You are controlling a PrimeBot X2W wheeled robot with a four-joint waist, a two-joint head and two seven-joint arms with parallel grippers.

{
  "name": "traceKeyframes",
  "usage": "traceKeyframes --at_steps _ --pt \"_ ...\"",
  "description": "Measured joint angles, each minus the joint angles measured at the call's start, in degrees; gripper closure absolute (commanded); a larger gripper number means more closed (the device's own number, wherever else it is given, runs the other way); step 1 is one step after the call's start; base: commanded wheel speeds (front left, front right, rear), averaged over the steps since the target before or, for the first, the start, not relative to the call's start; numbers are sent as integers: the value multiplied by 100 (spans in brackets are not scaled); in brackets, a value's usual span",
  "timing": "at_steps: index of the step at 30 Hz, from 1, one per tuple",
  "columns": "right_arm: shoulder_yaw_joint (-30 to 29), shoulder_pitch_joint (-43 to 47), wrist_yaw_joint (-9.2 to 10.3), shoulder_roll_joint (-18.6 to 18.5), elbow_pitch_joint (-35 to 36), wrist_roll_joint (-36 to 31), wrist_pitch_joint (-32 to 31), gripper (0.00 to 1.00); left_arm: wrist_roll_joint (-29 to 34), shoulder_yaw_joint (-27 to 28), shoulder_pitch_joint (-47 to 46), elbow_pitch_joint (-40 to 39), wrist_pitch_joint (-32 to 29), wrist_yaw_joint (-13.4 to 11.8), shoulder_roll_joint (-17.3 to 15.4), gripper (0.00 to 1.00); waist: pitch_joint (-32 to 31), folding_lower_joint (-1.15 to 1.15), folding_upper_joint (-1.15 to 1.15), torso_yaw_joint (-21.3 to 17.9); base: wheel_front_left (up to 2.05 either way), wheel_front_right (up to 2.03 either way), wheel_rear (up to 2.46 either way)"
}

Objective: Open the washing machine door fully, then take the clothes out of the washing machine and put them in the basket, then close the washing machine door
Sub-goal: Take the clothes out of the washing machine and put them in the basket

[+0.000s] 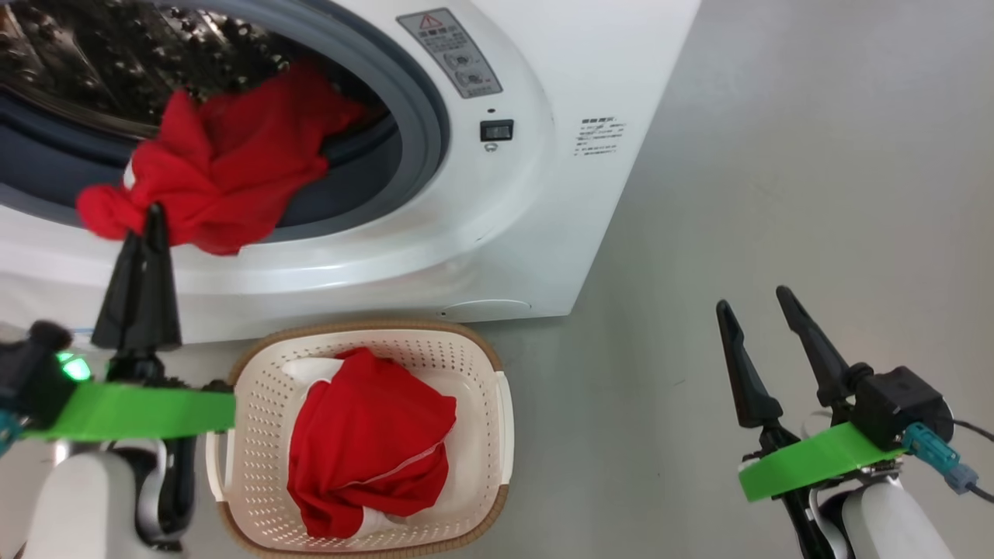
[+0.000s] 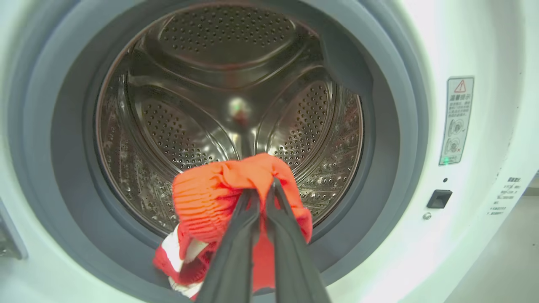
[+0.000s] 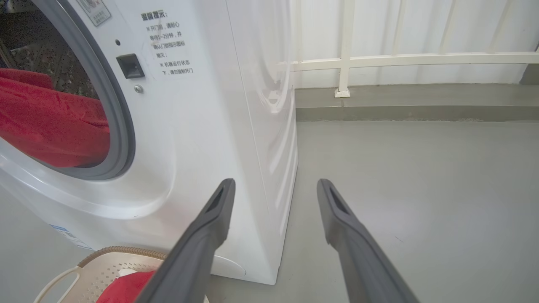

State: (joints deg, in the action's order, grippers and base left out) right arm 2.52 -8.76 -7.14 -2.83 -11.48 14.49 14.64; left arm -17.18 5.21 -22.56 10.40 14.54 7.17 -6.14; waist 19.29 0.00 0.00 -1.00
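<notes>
Your left gripper is pinched on a thin fold of the clothes, a sound hold for soft, light cloth that may snag, draped over the lower rim of the washing machine; your right gripper gapes empty.

I am seeing soft, creased red cloth in the clothes. The drum is gleaming as polished, perforated steel, its gasket looking like matt grey rubber. The washing machine is shining glossy white; the basket is showing perforated cream plastic, the floor smooth matt grey.
</notes>
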Motion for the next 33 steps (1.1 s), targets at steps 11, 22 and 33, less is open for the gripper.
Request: traceKeyframes --at_steps 11,22,33 --pt "0 55 0 1 4 0 0 0 209 220 393 -1468 19 1 201 100 25 0 0 48 0 0 0" --pt "21 41 0 0 9 1 0 0 336 -63 777 -892 24 1 296 100 147 0 0 -25 0 0 0" --pt "70 -4 0 0 29 3 0 0 360 -604 827 808 18 1 255 100 377 0 0 -86 0 0 0"
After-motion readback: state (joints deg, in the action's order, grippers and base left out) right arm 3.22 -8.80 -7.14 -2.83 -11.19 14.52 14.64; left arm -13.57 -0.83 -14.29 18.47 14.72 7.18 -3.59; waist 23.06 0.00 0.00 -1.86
